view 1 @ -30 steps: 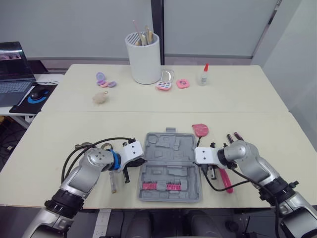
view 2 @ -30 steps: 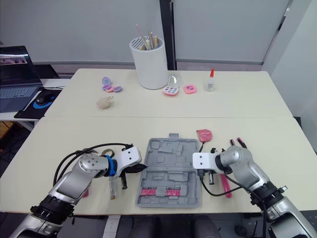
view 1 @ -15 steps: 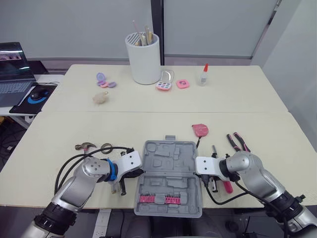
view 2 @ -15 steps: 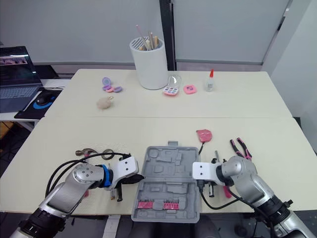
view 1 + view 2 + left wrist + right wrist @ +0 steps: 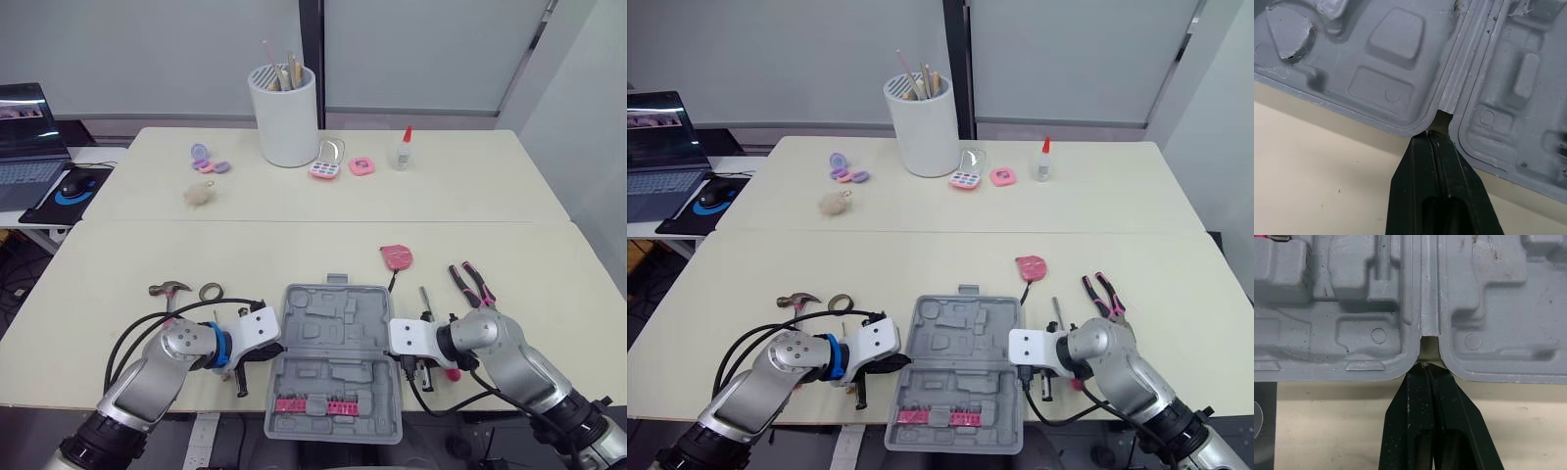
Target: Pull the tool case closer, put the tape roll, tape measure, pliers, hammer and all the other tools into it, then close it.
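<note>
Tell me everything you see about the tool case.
The tool case is grey moulded plastic, open flat at the front edge of the table: two recessed halves joined by a hinge, a handle on the far edge, a pink bit row in the near half. The left gripper and right gripper, both shut, touch its hinge notches from either side.

The tool case point(image 5: 335, 357) lies on the table's point(image 5: 294, 245) near edge. Left of the case lie the hammer point(image 5: 168, 290) and tape roll point(image 5: 211, 292). The tape measure point(image 5: 396, 258) lies behind it and the pliers point(image 5: 472, 284) to its right.
</note>
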`<action>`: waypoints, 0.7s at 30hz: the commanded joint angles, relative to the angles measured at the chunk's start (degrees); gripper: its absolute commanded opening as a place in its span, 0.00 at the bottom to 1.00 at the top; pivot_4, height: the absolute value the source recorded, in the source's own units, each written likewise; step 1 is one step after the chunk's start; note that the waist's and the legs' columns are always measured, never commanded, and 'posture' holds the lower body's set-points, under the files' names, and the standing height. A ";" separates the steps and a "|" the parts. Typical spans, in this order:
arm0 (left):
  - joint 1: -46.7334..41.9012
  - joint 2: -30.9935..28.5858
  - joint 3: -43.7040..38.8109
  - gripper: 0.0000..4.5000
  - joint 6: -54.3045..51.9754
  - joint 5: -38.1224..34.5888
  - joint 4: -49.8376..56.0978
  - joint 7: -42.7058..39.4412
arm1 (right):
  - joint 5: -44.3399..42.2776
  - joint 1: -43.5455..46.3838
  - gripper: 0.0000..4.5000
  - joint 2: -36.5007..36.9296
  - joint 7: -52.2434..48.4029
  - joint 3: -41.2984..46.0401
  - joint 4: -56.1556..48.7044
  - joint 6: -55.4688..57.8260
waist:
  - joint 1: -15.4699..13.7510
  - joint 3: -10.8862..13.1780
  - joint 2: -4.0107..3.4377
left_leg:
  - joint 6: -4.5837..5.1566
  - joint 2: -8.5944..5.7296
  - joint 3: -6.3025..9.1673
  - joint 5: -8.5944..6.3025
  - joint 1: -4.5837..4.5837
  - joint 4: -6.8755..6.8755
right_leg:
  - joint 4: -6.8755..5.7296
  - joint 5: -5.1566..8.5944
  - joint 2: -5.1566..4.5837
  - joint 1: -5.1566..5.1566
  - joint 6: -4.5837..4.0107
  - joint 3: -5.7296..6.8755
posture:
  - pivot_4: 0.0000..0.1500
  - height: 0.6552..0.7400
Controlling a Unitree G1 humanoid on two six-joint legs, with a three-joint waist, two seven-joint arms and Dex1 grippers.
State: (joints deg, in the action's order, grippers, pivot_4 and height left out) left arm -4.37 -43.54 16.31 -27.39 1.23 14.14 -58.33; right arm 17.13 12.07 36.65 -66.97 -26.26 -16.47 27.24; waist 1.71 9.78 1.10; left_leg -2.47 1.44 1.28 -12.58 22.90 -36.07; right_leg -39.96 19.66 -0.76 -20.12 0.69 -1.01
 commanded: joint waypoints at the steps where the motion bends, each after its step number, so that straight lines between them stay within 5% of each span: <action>1: 1.56 0.44 3.09 0.00 0.48 -1.60 2.91 -2.10 | -2.51 -0.76 0.00 -1.36 -0.24 -2.33 -5.15 0.14 | 0.01 0.00 0.00 | 0.00 0.00 0.00 0.00 0.00 0.00 | 0.00 0.00 0.00 0.00 0.00 0.00 | 1.00 1.00; 21: 2.52 -0.86 1.88 0.00 0.43 -1.30 3.14 -1.79 | -2.76 -1.34 0.00 -0.85 1.07 -2.50 -4.12 -0.36 | 0.03 -0.01 0.01 | 0.00 0.08 0.00 0.00 -0.02 0.00 | 0.00 0.02 0.08 0.00 0.02 0.00 | 1.00 1.00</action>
State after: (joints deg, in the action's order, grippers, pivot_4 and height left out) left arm -2.05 -45.30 16.08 -27.44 1.19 16.06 -59.22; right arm 16.71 10.02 37.09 -66.12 -27.53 -19.22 28.54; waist 1.74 9.77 1.11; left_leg -2.47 1.53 1.28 -12.58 22.87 -36.07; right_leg -39.95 19.68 -0.68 -20.12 0.71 -1.01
